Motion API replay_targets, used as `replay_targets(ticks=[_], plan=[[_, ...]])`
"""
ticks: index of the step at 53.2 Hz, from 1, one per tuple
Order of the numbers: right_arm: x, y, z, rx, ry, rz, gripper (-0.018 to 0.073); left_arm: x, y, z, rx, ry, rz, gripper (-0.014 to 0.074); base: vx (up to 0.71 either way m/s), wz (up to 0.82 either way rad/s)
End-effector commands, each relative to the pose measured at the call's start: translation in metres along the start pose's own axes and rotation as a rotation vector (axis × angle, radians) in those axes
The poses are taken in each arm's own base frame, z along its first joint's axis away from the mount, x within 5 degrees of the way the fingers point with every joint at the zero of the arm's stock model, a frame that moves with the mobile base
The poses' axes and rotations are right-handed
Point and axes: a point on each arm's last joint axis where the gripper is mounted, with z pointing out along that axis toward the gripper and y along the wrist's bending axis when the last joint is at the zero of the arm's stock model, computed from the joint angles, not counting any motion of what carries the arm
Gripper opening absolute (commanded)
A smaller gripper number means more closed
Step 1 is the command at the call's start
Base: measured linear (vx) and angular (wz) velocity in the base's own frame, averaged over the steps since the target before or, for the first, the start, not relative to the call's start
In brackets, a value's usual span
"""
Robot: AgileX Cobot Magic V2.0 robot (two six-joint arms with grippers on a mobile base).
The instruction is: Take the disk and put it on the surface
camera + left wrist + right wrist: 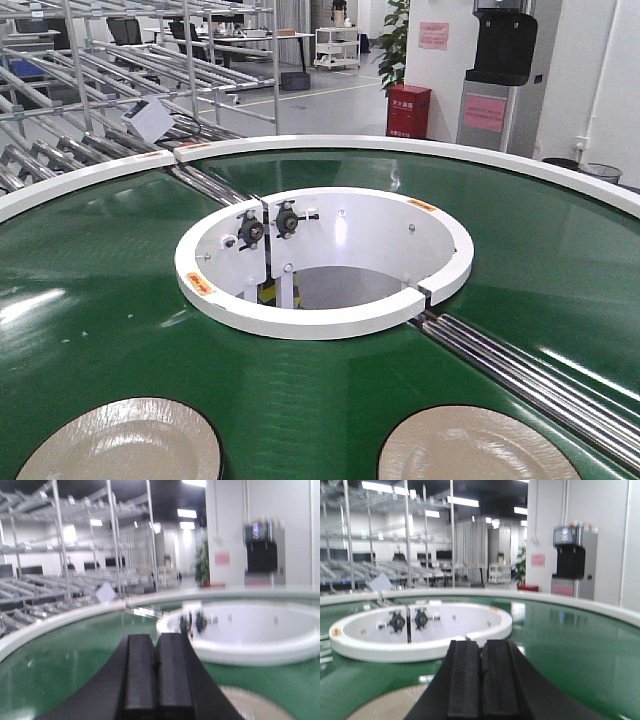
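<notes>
Two pale, shiny disks lie on the green conveyor belt (pixel 90 300) at the near edge of the front view: one at bottom left (pixel 125 442), one at bottom right (pixel 478 447). No gripper shows in the front view. In the left wrist view my left gripper (pixel 156 642) is shut with nothing between its black fingers, hovering above the belt with a disk (pixel 250 705) low to its right. In the right wrist view my right gripper (pixel 481 647) is also shut and empty, with a disk (pixel 390 702) low to its left. The dark taped metal surface is out of view.
A white ring (pixel 320 315) walls the round opening at the belt's centre, with black knobs (pixel 268 225) inside it. Steel rollers (pixel 540 370) cross the belt at right. Metal racks (pixel 90 90) stand behind on the left, and a red box (pixel 409 110) and a water dispenser (pixel 500 70) beyond.
</notes>
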Motion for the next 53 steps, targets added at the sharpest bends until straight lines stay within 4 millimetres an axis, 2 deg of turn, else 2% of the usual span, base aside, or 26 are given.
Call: replay_targets(ticks=[1, 5, 11, 14, 16, 18, 23, 27, 31, 38, 46, 53], plan=[[-0.048, 0.001, -0.002, -0.005, -0.208, 0.012, -0.0009, -0.046, 0.002, -0.002, -0.024, -0.234, -0.062, -0.0005, 0.0, 0.0], [-0.084, 0.002, -0.001, -0.002, -0.235, 0.008, -0.0009, -0.076, 0.001, -0.002, -0.016, -0.287, -0.064, -0.0005, 0.0, 0.0], [-0.145, 0.005, 0.01, -0.003, -0.281, -0.013, -0.0009, -0.14, -0.002, 0.008, -0.011, -0.349, -0.007, -0.0005, 0.0, 0.0], [-0.174, 0.006, 0.024, -0.002, -0.299, -0.039, -0.0009, -0.17, -0.003, 0.023, -0.01, -0.334, 0.041, -0.0005, 0.0, 0.0], [-0.19, 0.006, 0.036, -0.002, -0.299, -0.048, -0.0009, -0.18, -0.005, 0.036, -0.005, -0.291, 0.066, -0.0005, 0.0, 0.0], [-0.203, 0.007, 0.049, -0.002, -0.292, -0.051, -0.0009, -0.199, -0.007, 0.049, 0.003, -0.271, 0.081, -0.0005, 0.0, 0.0], [-0.226, 0.007, 0.082, -0.002, -0.269, -0.04, -0.0009, -0.22, -0.01, 0.089, 0.025, -0.165, 0.1, -0.0005, 0.0, 0.0], [-0.23, 0.007, 0.11, -0.002, -0.23, -0.04, -0.0009, -0.224, -0.012, 0.119, 0.033, -0.106, 0.1, -0.0005, 0.0, 0.0], [-0.224, 0.006, 0.136, -0.001, -0.172, -0.039, -0.0009, -0.22, -0.013, 0.145, 0.034, -0.059, 0.1, -0.0005, 0.0, 0.0], [-0.206, 0.005, 0.162, 0.0, -0.1, -0.037, -0.0008, -0.206, -0.013, 0.175, 0.029, -0.008, 0.1, -0.0005, 0.0, 0.0], [-0.194, 0.005, 0.175, 0.002, -0.042, -0.03, 0.001, -0.19, -0.013, 0.191, 0.033, 0.057, 0.102, 0.0011, 0.0, 0.0], [-0.192, 0.004, 0.175, 0.004, -0.021, -0.031, 0.0087, -0.185, -0.014, 0.195, 0.037, 0.086, 0.102, 0.0057, 0.0, 0.0]])
